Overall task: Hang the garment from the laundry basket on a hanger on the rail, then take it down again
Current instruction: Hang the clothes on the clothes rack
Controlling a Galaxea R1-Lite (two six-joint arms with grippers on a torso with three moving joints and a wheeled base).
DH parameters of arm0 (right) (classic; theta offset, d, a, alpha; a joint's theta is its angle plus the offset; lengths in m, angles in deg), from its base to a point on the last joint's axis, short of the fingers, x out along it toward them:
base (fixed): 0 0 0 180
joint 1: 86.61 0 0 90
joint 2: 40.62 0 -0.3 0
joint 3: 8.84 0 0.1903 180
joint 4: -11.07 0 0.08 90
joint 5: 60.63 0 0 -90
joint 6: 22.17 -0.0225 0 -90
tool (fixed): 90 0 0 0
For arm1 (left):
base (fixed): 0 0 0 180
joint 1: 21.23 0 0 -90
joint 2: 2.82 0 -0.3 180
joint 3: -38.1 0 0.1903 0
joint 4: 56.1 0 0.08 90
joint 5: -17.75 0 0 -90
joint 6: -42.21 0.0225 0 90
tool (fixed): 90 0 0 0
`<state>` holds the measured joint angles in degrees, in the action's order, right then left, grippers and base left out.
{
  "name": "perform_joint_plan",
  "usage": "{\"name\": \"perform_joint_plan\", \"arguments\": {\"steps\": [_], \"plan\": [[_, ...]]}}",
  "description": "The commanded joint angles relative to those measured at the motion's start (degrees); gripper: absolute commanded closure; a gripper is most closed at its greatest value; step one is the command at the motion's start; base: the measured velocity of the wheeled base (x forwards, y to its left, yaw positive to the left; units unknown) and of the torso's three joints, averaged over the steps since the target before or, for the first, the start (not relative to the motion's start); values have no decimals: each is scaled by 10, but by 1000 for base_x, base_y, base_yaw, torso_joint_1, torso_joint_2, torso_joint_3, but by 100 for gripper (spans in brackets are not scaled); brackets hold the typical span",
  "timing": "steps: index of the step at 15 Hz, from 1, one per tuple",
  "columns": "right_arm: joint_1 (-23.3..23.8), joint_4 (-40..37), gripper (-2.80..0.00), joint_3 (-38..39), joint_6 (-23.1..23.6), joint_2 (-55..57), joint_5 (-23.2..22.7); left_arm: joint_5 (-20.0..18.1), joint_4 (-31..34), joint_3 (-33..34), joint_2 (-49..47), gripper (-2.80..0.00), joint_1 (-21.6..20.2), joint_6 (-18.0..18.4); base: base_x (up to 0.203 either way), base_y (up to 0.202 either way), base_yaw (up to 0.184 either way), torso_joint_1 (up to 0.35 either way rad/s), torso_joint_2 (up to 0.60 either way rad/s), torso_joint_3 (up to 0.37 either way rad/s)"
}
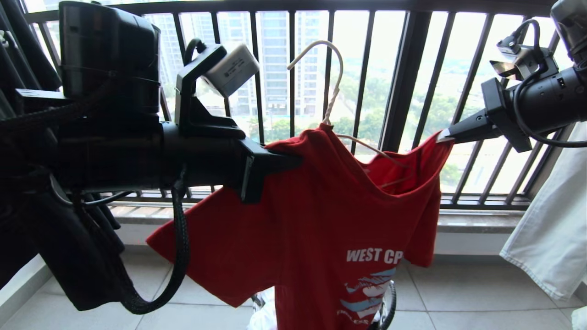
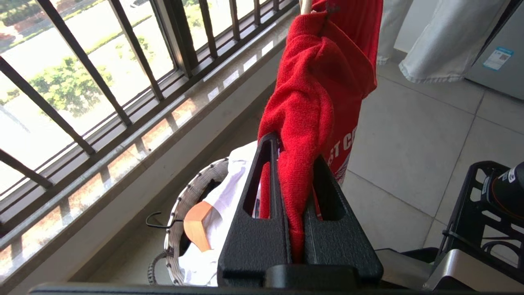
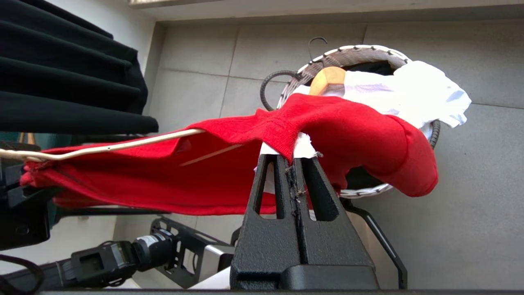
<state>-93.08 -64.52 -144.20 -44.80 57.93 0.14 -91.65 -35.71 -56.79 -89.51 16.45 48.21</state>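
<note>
Red T-shirt held above laundry basket, white wire hanger inside neck. Left gripper jaws clenched on one shoulder; right gripper jaws clenched on other shoulder.

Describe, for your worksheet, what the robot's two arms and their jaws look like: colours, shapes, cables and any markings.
Both arms are matt black tubes. The left gripper and right gripper end in black, textured, wedge-shaped jaws with slotted cut-outs. The left arm carries a small white camera box with printed text on a black bracket, and a braided black cable loops beneath it. Thin black cables curl around the right arm.
</note>
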Motion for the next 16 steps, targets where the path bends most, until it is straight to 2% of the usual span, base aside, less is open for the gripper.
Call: {"name": "perform_joint_plan", "arguments": {"steps": [1, 7, 11, 13, 16], "plan": [[-9, -3, 0, 0, -2, -18, -2, 4, -7, 1, -26, 0, 5, 0, 0, 0, 0, 0, 0, 0], [-43, 32, 0, 0, -1, -26, 0, 5, -7, 0, -41, 0, 23, -3, 0, 0, 0, 0, 0, 0], [-91, 48, 0, 1, 1, -27, 44, 33, -8, -3, -51, 0, 44, -11, 0, 0, 0, 0, 0, 0], [-110, 83, 0, 4, 5, -27, 45, 38, -23, -3, -53, 0, 54, -27, 0, 0, 0, 0, 0, 0], [-130, 98, 0, 8, 48, -25, 46, 41, -46, 0, -61, 0, 59, -38, 0, 0, 0, 0, 0, 0]]}}
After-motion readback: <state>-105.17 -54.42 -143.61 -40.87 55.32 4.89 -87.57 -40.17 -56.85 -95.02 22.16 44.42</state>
